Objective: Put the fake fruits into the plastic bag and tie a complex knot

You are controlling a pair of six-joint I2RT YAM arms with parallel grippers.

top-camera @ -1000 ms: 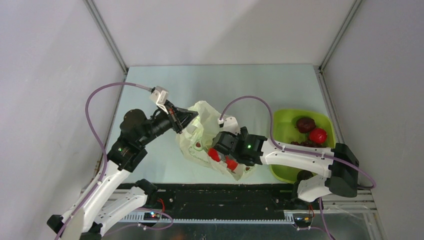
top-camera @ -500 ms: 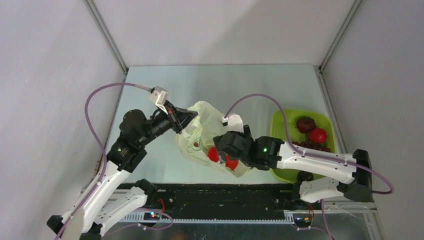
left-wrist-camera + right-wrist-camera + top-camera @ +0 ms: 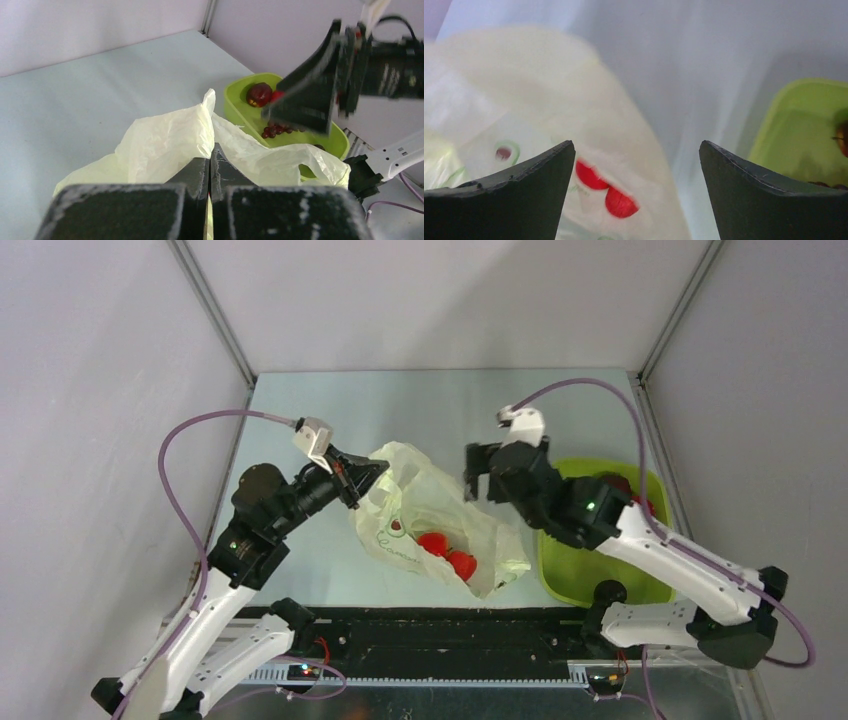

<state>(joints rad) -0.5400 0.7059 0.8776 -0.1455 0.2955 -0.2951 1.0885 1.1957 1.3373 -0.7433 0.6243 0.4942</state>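
Note:
The plastic bag [image 3: 425,510] lies mid-table, pale and crinkly. Two bright red fake fruits [image 3: 433,543] lie inside it and show through the film, also in the right wrist view [image 3: 591,176]. My left gripper [image 3: 365,475] is shut on the bag's upper left rim [image 3: 165,140] and holds it lifted. My right gripper [image 3: 482,475] is open and empty, raised between the bag and the lime-green tray [image 3: 560,570]. In the left wrist view a dark maroon fruit [image 3: 259,94] and a grape cluster [image 3: 277,129] lie in the tray. No knot shows.
The right arm crosses over the tray and hides most of its contents in the top view. The tray's near wall [image 3: 235,102] stands just right of the bag. Enclosure walls ring the table on three sides.
My right gripper has drawn out of the bag mouth and swung up and to the right toward the tray. The two red fruits stay in the bag. The left gripper has kept its hold.

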